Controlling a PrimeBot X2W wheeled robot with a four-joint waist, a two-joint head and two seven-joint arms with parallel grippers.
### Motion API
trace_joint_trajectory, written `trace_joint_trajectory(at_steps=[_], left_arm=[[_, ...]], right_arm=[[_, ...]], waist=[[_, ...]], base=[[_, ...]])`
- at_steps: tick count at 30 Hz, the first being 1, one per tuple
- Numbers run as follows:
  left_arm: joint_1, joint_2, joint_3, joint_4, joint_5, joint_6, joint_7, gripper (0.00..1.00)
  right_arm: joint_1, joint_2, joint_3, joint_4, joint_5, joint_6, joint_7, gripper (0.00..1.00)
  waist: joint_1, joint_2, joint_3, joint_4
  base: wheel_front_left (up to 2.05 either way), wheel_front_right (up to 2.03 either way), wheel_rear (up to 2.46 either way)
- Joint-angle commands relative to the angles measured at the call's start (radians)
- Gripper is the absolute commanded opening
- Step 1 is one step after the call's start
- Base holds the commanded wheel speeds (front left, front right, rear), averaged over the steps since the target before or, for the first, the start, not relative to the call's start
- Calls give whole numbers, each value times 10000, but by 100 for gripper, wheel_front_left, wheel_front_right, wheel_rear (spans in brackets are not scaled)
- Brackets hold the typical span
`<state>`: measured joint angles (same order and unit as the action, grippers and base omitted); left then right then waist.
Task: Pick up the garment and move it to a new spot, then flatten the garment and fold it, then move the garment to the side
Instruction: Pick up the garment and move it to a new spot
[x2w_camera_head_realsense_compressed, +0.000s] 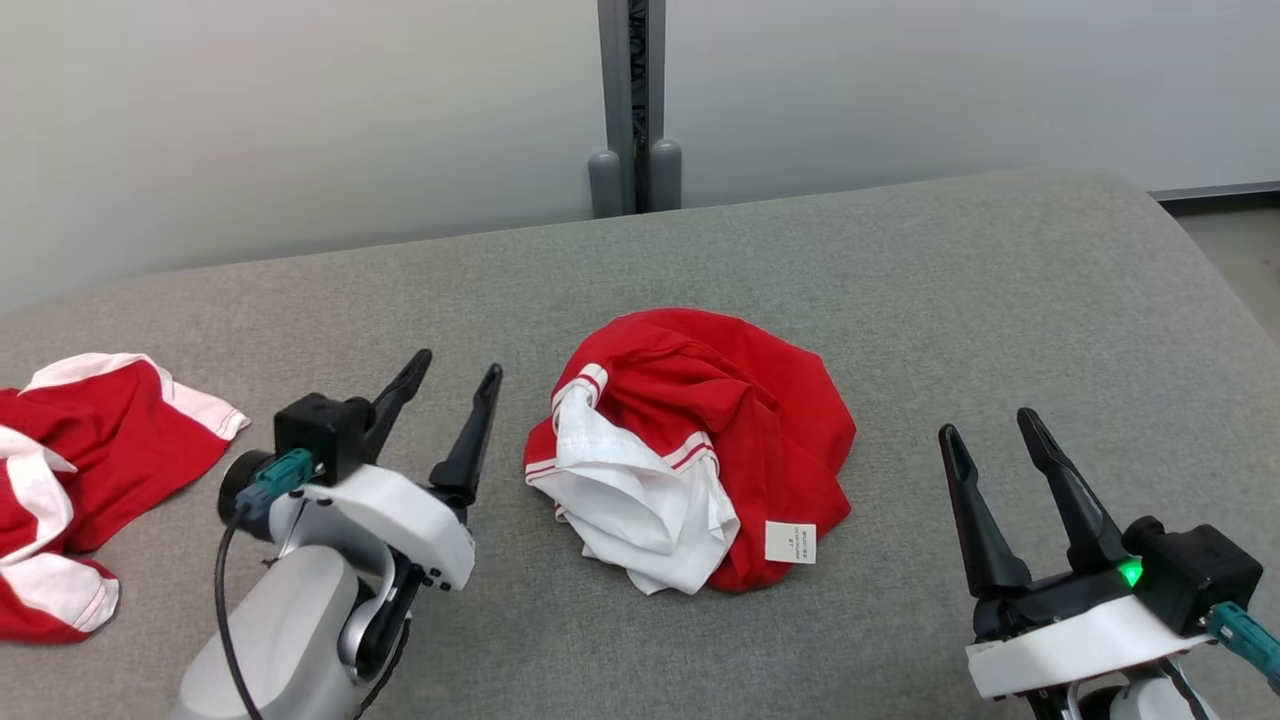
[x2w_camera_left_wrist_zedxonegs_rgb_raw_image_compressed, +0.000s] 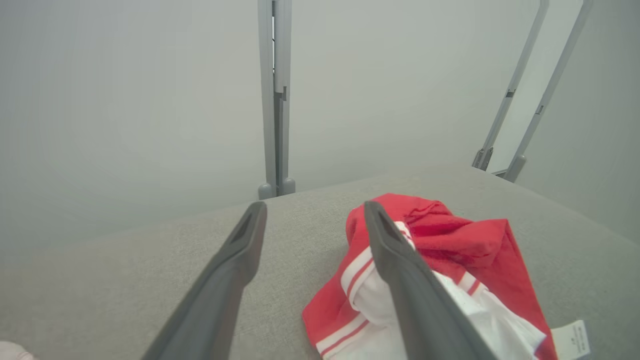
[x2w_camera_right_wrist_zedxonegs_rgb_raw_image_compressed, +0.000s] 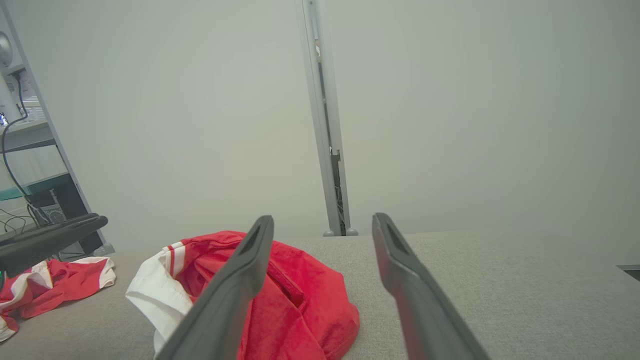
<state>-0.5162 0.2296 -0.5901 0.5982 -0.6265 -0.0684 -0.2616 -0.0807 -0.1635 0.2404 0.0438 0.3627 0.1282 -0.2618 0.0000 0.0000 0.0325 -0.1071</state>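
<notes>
Head view puts the left gripper low on the left. Its two long dark fingers are spread wide with nothing between them, tips pointing up and slightly toward the middle of the work. The right gripper mirrors it on the other side, just as wide and just as empty. Neither touches cloth.

Between them, nearer the left gripper than the right, lies the task's crumpled red garment with white striped trim. It is bunched into a rounded heap, with a white panel turned outward at its front-left and a small white care label lying on its near edge. It rests near the middle of the grey woven fabric surface. I take that spot to be deliberate, since both arms can reach it there and bare room lies on every side for spreading it. The open jaws on either flank read as readiness for a two-handed grab at edges or corners. Flattening and folding look not yet begun.

Far to the left, well apart, a second red-and-white garment lies loosely spread at the surface's edge, probably kept out of the way. Behind the surface, a grey metal partition post stands between pale wall panels.
</notes>
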Motion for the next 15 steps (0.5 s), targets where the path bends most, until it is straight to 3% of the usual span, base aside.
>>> trace_joint_trajectory(at_steps=[1,4,10,15], left_arm=[[300,133,201,-309,129,154,-36,100],[1069,307,908,-1278,334,498,-35,100],[2917,-54,2493,-3007,784,990,-36,100],[4150,-626,3654,-3810,1501,923,-36,100]], right_arm=[[129,-73,-33,-38,41,48,-56,100],[189,-99,-162,-79,26,49,-54,100],[322,-79,-417,-113,-46,50,-56,100],[424,-112,-605,-93,-55,48,-56,100]], waist=[[0,0,-47,113],[0,0,-51,250],[0,0,-130,404],[0,0,-158,388]], base=[[0,0,0],[0,0,0],[0,0,0],[0,0,0]])
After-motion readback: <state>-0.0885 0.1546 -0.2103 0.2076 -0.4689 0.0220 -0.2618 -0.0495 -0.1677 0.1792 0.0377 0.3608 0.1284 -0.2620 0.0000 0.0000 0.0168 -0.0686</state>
